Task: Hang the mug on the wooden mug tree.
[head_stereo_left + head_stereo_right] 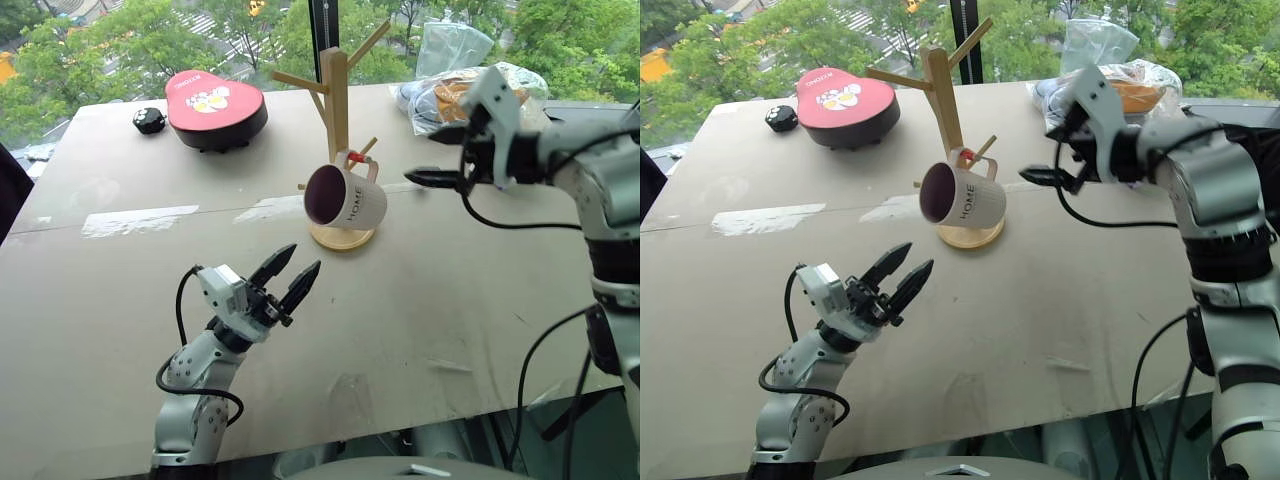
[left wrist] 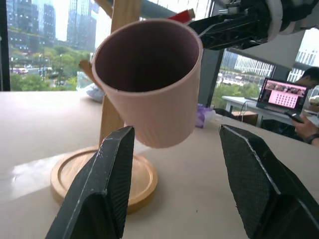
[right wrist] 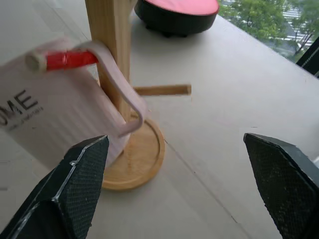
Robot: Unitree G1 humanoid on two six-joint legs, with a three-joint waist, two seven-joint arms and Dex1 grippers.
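Left eye view: mug hung by its handle on the red-tipped peg of the wooden mug tree, tilted, mouth toward the robot. Hang looked done; next call is retreat. Right gripper stood wide and empty just beside the mug; left gripper partly open, empty, low over the table. Open table all round; red case well behind.

Left wrist view: mug off the table, above the tree's base.

Right wrist view: handle loop sat over the peg; jaws wide apart, clear of it.
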